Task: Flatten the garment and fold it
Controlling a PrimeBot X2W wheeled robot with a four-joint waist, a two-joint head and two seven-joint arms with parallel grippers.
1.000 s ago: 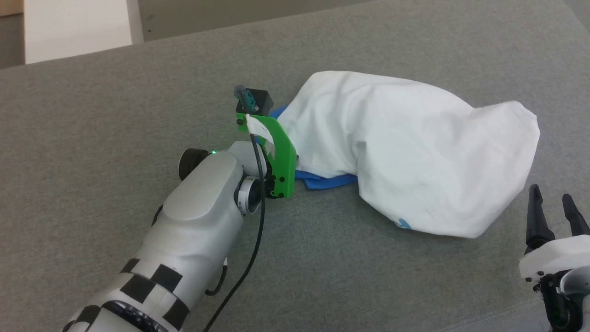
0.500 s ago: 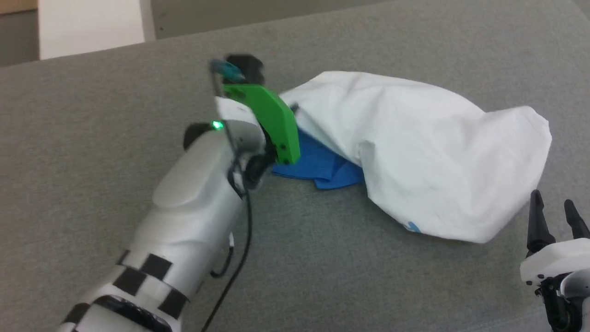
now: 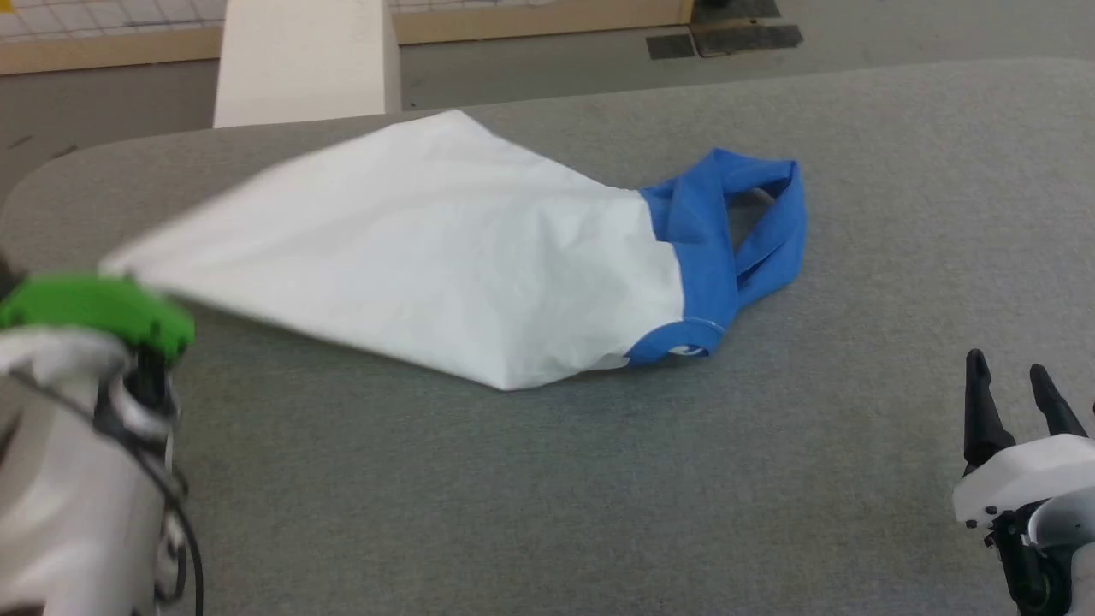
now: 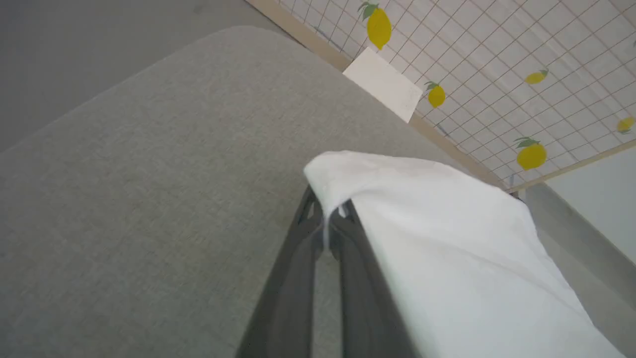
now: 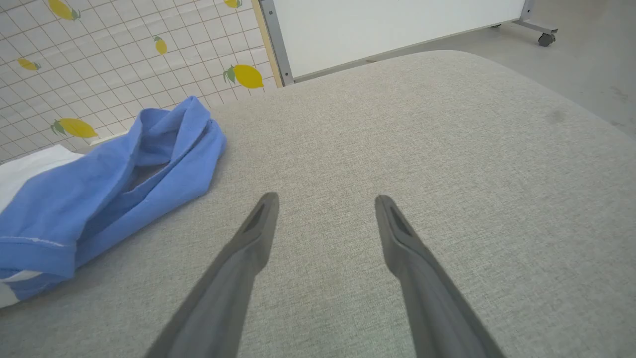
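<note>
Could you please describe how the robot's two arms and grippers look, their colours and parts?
The left gripper and the right gripper each have two long, dark grey, tapering fingers. The right one sits on a white housing. The left forearm is pale grey, with a bright green bracket and thin black cables.

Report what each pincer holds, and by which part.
Left pincer: shut on a fold of white cloth at the edge of the white T-shirt with royal-blue sleeves, far from the blue. Right pincer: open, holding nothing.

Pale left arm (image 3: 60,513) bore a green bracket (image 3: 94,312) and black cable (image 3: 175,500); right gripper (image 3: 1006,363) had dark tapered fingers (image 3: 979,411).
</note>
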